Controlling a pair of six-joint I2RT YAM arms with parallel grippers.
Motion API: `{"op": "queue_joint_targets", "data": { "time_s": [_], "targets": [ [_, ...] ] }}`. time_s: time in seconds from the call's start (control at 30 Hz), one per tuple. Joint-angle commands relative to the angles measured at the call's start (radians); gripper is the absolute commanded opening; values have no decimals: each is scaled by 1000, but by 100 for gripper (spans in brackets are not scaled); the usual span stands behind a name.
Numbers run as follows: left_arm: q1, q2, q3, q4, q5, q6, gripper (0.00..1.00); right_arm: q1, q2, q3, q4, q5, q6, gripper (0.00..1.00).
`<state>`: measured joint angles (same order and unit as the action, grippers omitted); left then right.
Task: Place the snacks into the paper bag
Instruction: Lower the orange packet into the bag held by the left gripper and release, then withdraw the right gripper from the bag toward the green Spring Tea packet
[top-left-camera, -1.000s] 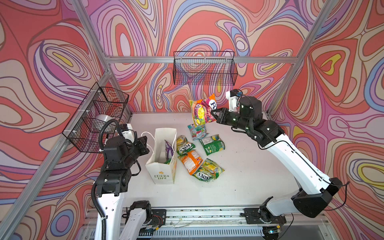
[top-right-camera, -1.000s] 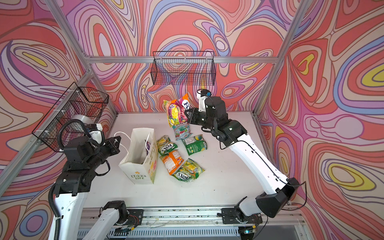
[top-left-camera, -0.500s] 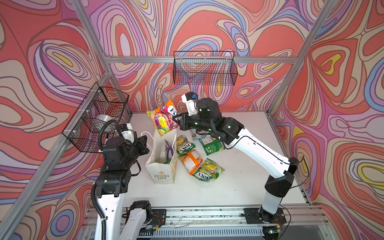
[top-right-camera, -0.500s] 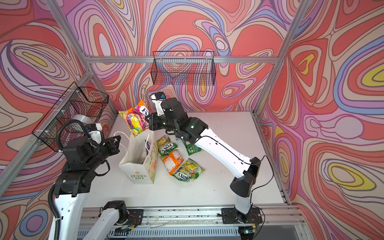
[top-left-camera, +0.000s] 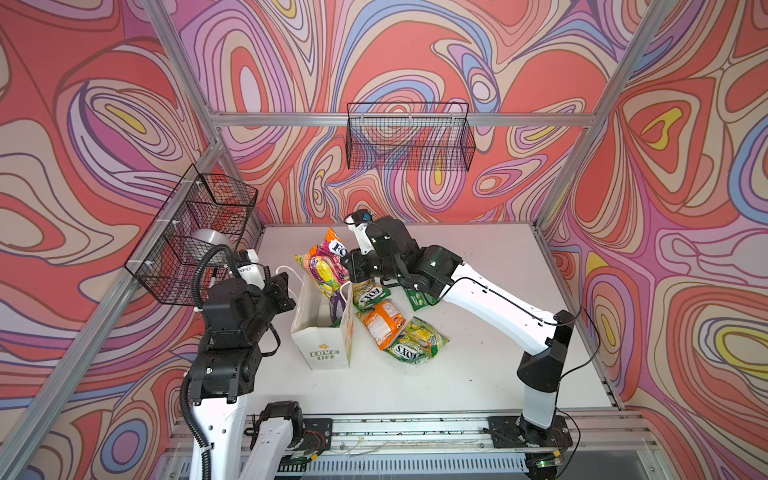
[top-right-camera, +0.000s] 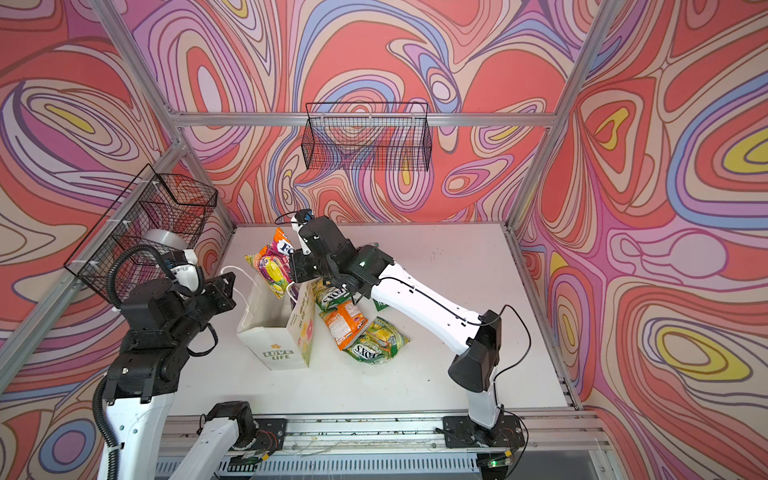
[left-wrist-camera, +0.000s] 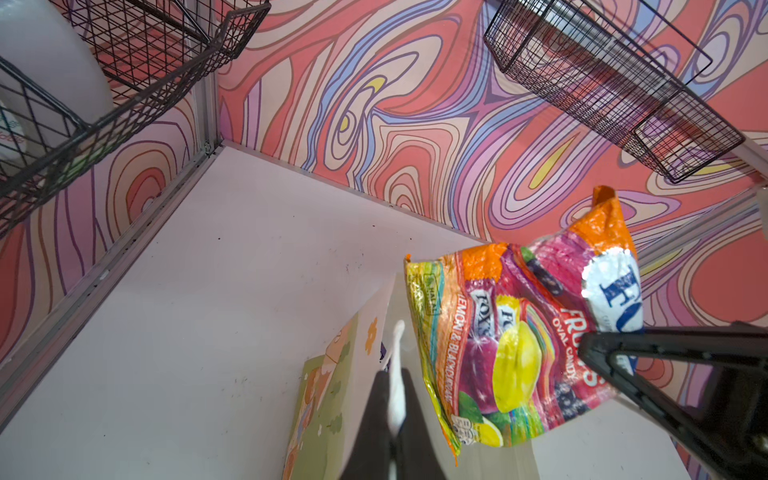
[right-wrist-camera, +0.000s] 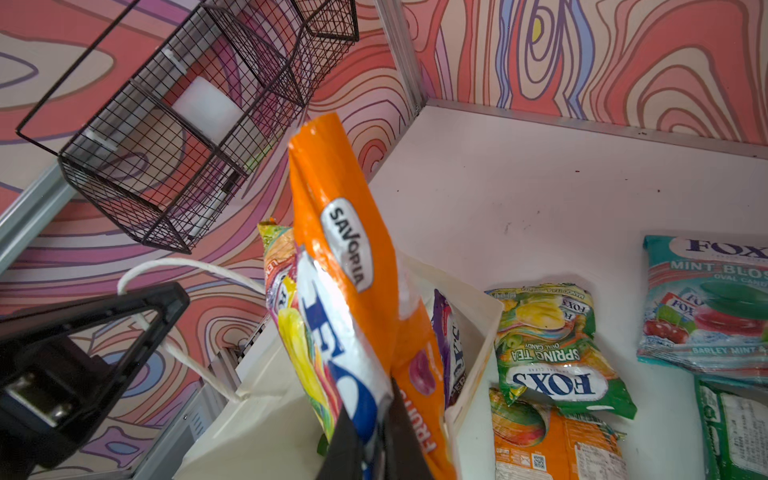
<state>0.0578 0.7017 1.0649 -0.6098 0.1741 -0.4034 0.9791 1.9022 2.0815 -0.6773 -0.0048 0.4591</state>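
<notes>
The right gripper (top-left-camera: 348, 269), shut on an edge of the orange Fruits packet (top-left-camera: 322, 266), holds it tilted over the open mouth of the paper bag (top-left-camera: 322, 338). The left gripper (left-wrist-camera: 392, 376) is pinched closed on a white cord handle (right-wrist-camera: 183, 262). A purple packet (right-wrist-camera: 451, 345) already sits inside. Five lie on the table (top-left-camera: 478, 374): the Spring Tea packet (top-left-camera: 368, 294), orange-backed packet (top-left-camera: 384, 324), yellow-green packet (top-left-camera: 415, 345), dark green packet (top-left-camera: 419, 298) and Mint Blossom packet (right-wrist-camera: 706, 299). The bag's bottom is hidden, so its count is uncertain.

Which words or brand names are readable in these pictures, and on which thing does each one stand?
"LOVE LIFE": paper bag.
"SAVORIA", "FRUITS", "LEMON & BLACKCURRANT": held orange packet.
"FOX'S SPRING TEA OVAL CANDY": green packet.
"FOX", "MINT BLOS", both cut off: teal packet.
Fine print on the orange packet on the table: too small.
</notes>
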Motion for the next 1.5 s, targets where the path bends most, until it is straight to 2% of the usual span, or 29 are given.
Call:
{"op": "queue_joint_targets", "data": {
  "time_s": [0.0, 0.2, 0.43, 0.5, 0.6, 0.93, 1.17, 1.37, 1.47],
  "targets": [
    [-7, -3, -4, -2, -22, 9, 0, 19, 23, 39, -54, 53, -33, 0],
    [-7, 1, -5, 0, -16, 10, 0, 55, 42, 65, -130, 138, -55, 0],
    [-7, 7, -6, 0, -12, 9, 0, 63, 47, 58, -156, 177, -62, 0],
    [-7, 7, -7, 1, -16, 10, 0, 64, 46, 58, -153, 168, -64, 14],
    [-7, 9, -6, 2, -13, 9, 0, 64, 46, 61, -144, 161, -73, 26],
    [-7, 12, -7, 2, -2, 9, 0, 64, 14, 45, -95, 141, -89, 38],
    [-7, 18, -5, 1, 1, 9, 0, 65, -27, 53, -69, 155, -120, 59],
    [-7, 25, -5, -1, 0, 9, 0, 64, -98, 17, -49, 202, -144, 84],
    [-7, 22, -7, 0, 2, 11, 0, 64, -158, -29, -36, 251, -158, 90]
  ]
}}
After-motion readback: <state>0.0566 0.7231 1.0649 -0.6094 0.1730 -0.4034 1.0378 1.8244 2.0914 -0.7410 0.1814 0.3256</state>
